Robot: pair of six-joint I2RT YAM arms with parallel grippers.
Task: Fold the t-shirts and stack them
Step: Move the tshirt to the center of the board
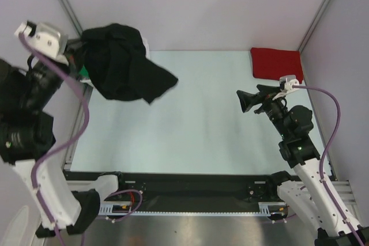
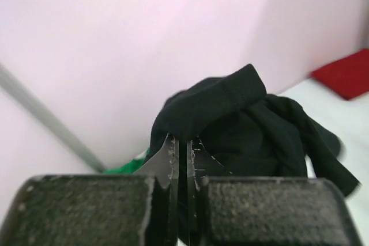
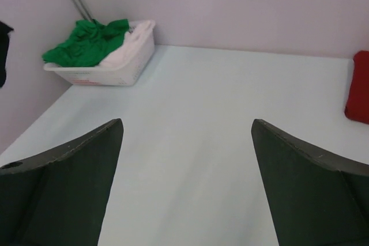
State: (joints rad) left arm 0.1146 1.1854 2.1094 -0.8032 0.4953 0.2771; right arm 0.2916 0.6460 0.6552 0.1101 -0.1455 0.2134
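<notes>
Pale mint worktop [image 1: 190, 125] fills the booth, closed in by plain lilac-white walls [image 1: 202, 4]. At the far left the left tool [image 2: 180, 148] is raised, its fingers pressed almost together and pinching a fold of the black soft cloth t-shirt [image 1: 121, 64]. That shirt hangs bunched over the far-left corner; in the top view its long axis slants from far left to near right, and a loose flap points right. Below it, the white plastic basket [image 3: 109, 73] in that corner holds the crumpled green cloth t-shirt [image 3: 86, 38] and the white cloth t-shirt [image 3: 130, 47]. The red cloth t-shirt [image 1: 275, 63] lies folded flat in the far-right corner, its long axis running left to right. The right tool [image 1: 243, 101] hovers over the right side, pointing left, fingers spread wide and holding nothing.
</notes>
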